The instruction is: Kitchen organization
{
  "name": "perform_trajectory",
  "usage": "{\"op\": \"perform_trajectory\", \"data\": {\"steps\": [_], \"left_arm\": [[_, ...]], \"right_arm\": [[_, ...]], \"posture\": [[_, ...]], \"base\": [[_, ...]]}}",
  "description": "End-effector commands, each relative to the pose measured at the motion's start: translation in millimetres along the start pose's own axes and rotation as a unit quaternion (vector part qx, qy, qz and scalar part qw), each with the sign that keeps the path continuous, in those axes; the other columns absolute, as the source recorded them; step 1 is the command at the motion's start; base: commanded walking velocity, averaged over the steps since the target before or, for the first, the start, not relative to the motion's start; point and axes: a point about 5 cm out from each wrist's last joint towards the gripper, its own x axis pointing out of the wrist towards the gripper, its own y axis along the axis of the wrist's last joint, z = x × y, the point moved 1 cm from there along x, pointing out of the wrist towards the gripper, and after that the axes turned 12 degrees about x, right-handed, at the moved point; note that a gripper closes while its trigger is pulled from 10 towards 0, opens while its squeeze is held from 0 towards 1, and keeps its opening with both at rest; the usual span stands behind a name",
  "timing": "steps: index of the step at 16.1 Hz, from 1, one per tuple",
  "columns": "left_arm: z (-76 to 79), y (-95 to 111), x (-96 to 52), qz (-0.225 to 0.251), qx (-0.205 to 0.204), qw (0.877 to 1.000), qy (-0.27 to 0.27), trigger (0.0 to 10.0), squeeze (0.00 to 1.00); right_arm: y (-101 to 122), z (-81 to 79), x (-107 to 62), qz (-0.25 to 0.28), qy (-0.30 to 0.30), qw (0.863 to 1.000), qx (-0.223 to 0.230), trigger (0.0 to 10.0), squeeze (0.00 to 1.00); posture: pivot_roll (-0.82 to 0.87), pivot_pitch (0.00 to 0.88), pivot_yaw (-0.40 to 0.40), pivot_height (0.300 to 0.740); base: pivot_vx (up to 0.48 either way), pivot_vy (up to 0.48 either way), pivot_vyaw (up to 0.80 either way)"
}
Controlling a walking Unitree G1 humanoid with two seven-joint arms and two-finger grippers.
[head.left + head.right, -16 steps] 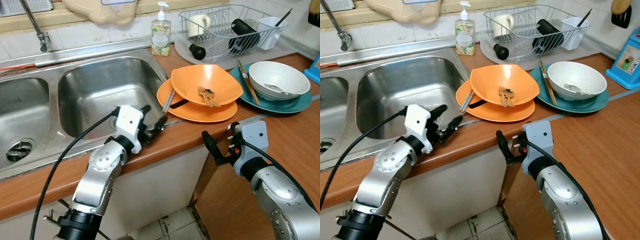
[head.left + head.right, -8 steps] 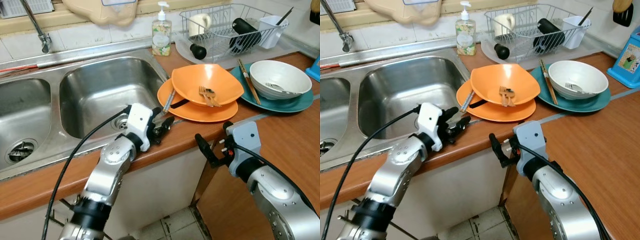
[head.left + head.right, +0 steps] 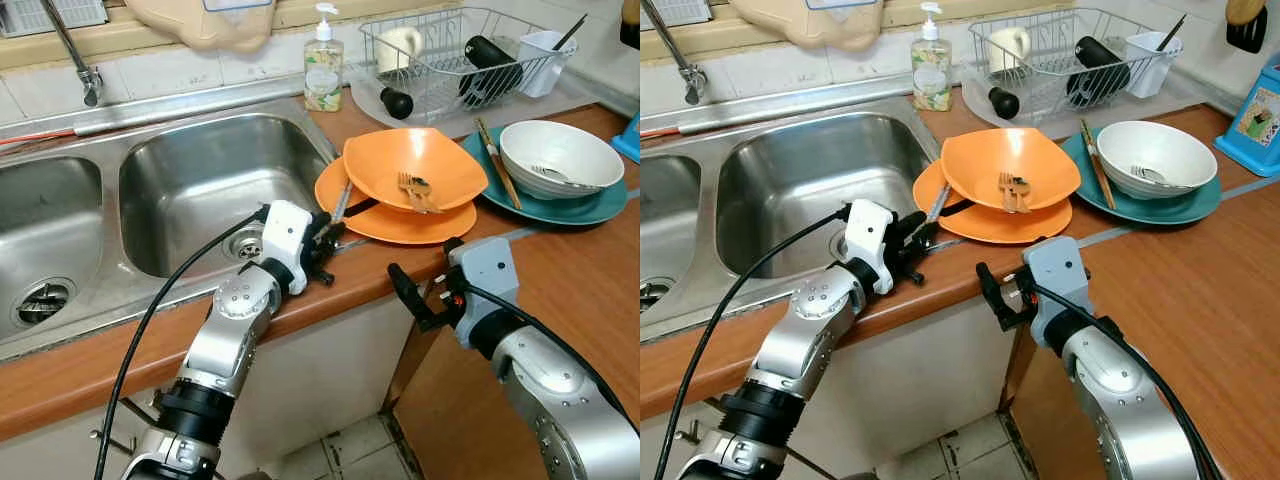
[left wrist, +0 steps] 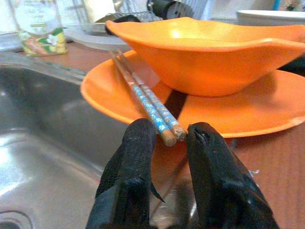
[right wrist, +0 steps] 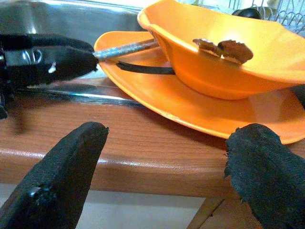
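Left pincer (image 4: 164, 138) stands slightly open, fingers flanking the near tips of the blue-patterned wooden chopsticks (image 4: 143, 95), gripping nothing; it should close squarely before lifting. Right pincer (image 5: 162, 167) gapes empty at the table edge (image 5: 143, 157), the chopsticks resting on the flat orange plate (image 4: 109, 90) beyond

A pair of chopsticks (image 4: 147, 102) with blue patterned lower shafts and plain wooden tips lies side by side on the rim of the orange plate (image 3: 395, 225), at its 9 o'clock edge, tips overhanging toward the sink. On the plate sits an orange bowl (image 3: 415, 165), tilted, holding a fork and a spoon. The plate rests on the wooden counter (image 3: 1160, 270).
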Motion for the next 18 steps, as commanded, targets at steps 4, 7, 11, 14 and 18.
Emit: {"op": "perform_trajectory", "data": {"steps": [4,7,11,14,18], "left_arm": [[-9.1,2,1.7,0.004,0.014,1.000,0.018,0.0,0.00],[-13.6,2,0.7,0.006,0.021,0.999,0.034,0.0,0.00],[-29.7,7,-4.0,0.019,0.034,0.996,0.080,0.0,0.00],[-44.2,15,-13.2,0.049,0.023,0.991,0.118,0.0,0.00],[-57.8,19,-22.9,0.070,0.013,0.986,0.154,0.0,0.00]], "right_arm": [[-1,-2.2,3.7,-0.001,0.009,1.000,-0.007,10.0,0.00],[-2,-2.3,4.0,0.000,0.011,1.000,-0.010,10.0,0.00],[-2,-3.3,5.1,0.003,0.013,1.000,-0.013,10.0,0.00],[-2,-3.6,5.3,0.005,0.015,1.000,-0.014,10.0,0.00],[-3,-5.5,6.4,0.004,0.021,1.000,-0.019,10.0,0.00]], "posture": [[-0.20,0.000,0.049,0.740],[-0.20,0.000,0.050,0.740],[-0.19,0.000,0.056,0.740],[-0.19,0.000,0.053,0.740],[-0.19,0.000,0.047,0.740]], "base": [[0.000,0.000,0.00],[0.000,0.000,0.00],[0.000,0.000,0.00],[0.000,0.000,0.00],[0.000,0.000,0.00]]}}
